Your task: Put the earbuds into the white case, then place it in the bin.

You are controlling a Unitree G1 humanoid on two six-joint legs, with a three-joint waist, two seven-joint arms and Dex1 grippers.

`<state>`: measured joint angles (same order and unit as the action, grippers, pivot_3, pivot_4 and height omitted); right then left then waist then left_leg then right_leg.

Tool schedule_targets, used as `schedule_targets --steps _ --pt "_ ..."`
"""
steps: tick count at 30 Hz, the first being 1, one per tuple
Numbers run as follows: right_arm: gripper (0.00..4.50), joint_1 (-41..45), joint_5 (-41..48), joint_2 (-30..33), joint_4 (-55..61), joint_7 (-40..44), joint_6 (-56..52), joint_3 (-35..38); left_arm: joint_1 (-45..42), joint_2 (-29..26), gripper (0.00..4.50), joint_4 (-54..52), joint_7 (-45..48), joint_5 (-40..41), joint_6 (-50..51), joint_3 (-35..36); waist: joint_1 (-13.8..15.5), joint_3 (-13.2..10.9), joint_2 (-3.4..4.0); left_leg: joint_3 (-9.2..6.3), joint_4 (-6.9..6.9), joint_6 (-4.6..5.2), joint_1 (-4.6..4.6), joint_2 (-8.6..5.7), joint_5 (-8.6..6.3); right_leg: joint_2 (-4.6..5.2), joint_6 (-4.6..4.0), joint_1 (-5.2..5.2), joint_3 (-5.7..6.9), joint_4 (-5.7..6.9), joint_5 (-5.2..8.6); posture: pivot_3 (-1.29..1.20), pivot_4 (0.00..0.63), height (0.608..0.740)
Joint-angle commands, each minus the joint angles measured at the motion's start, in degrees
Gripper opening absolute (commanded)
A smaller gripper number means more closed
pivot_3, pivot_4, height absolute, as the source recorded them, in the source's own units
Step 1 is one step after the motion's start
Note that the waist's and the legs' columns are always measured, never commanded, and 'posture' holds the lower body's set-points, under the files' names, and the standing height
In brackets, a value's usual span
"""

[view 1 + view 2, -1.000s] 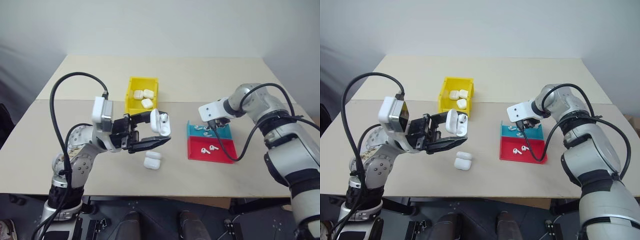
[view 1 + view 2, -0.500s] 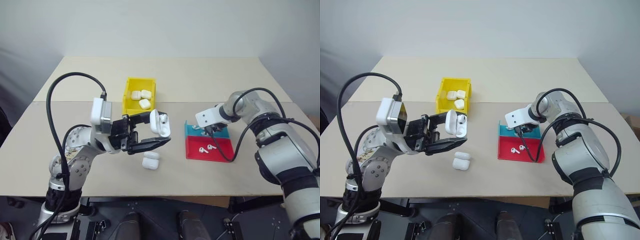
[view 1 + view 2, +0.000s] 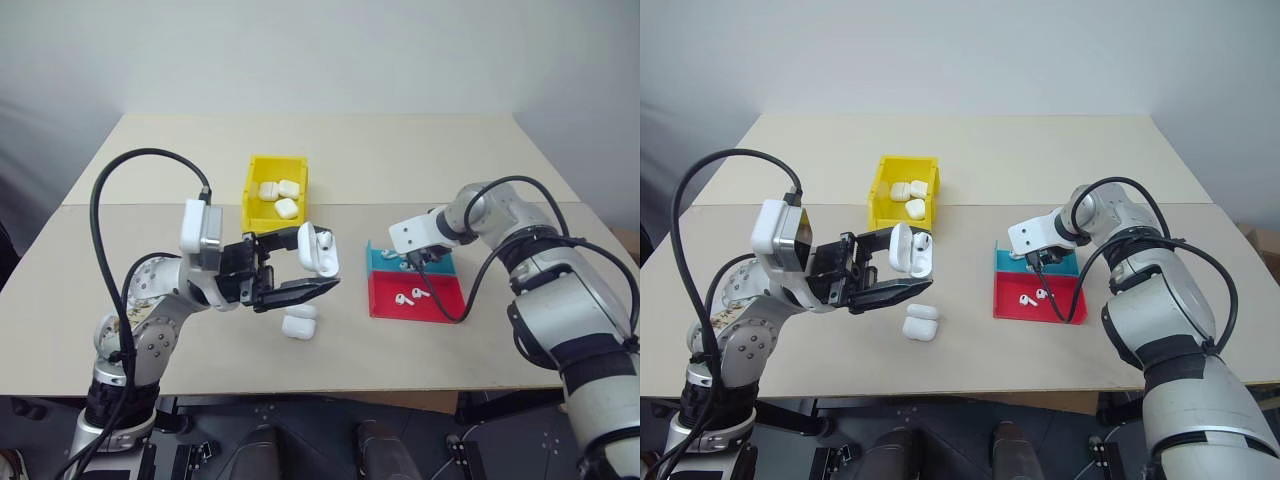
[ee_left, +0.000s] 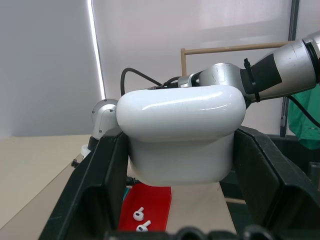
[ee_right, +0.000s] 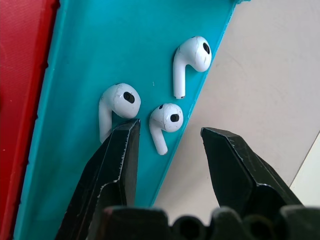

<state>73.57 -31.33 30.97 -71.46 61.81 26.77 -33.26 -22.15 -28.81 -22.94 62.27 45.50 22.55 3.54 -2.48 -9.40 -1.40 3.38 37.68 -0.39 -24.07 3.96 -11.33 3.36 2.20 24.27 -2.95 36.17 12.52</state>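
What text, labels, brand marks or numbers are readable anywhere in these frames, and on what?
None readable.
White case in the left pincer: plain glossy shell, no mark visible.
Earbuds on the teal tray section: only dark sensor dots, no lettering.
Yellow bin, red tray section, table: no print or stickers visible.

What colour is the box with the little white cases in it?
Yellow: the bin shows best in the left eye view.
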Motion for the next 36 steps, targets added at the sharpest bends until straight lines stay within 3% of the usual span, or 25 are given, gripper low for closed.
schedule_targets --steps 1,13,16,20,28,32,35,36 --pt "2.45 0.2 0.1 -0.2 -0.3 0.2 0.1 1.0 -0.3 -0.4 2.81 -1.9 -0.1 1.4 -0.6 1.1 0.0 0.0 0.00 0.00 0.00 0.00 0.00 0.00 0.00 0.00 0.00 0.00 0.00 0.00 0.00 0.00 0.150 0.740" --pt "2.45 -0.2 -0.4 -0.4 -0.3 0.0 0.4 1.0 -0.3 -0.6 2.81 -1.8 0.0 1.3 -0.7 1.1 0.0 0.0 0.00 0.00 0.00 0.00 0.00 0.00 0.00 0.00 0.00 0.00 0.00 0.00 0.00 0.00 0.150 0.740" --pt "1.88 -0.4 -0.4 -0.4 -0.3 0.4 0.4 1.0 -0.3 -0.7 2.81 -1.8 0.0 1.3 -0.7 1.1 0.0 0.0 0.00 0.00 0.00 0.00 0.00 0.00 0.00 0.00 0.00 0.00 0.00 0.01 0.00 0.00 0.150 0.740" --pt "0.70 -0.6 -0.2 -0.4 -0.2 0.8 0.4 1.2 -0.3 -0.7 2.81 -2.0 0.0 1.4 -0.7 1.2 0.0 0.0 0.00 0.00 0.00 0.00 0.01 0.00 0.00 0.00 0.00 0.00 0.00 0.01 0.00 0.00 0.150 0.740" --pt "0.70 -0.5 1.5 0.2 0.3 0.8 -1.0 3.2 -0.3 -0.8 2.81 -2.0 0.0 1.5 -0.7 1.1 0.0 0.0 0.00 0.00 0.00 0.00 0.00 0.00 0.00 0.00 0.00 0.00 0.00 0.01 0.00 0.00 0.150 0.740" --pt "0.70 -0.4 4.8 3.2 4.2 0.4 -2.0 7.6 -1.4 -0.4 2.81 -0.8 0.7 1.7 -0.6 0.6 0.1 0.0 0.01 0.00 0.00 0.00 -0.01 0.00 0.00 0.00 0.00 0.01 0.00 0.00 0.00 0.00 0.150 0.740" --pt "0.70 -3.7 12.7 5.8 13.4 7.6 -6.1 13.6 -2.1 -0.2 2.81 0.1 1.2 1.9 -0.4 0.3 0.3 0.0 0.02 -0.01 0.00 0.00 -0.07 -0.01 0.00 0.01 0.01 0.03 0.01 -0.05 0.00 0.00 0.150 0.740" --pt "0.70 -7.1 16.9 7.7 21.1 11.1 -9.8 16.2 -2.4 0.0 2.81 0.4 1.5 2.0 -0.4 0.0 0.4 0.0 0.02 -0.01 0.00 0.00 -0.08 -0.01 0.00 0.02 0.01 0.02 0.01 -0.07 0.00 0.00 0.150 0.740"
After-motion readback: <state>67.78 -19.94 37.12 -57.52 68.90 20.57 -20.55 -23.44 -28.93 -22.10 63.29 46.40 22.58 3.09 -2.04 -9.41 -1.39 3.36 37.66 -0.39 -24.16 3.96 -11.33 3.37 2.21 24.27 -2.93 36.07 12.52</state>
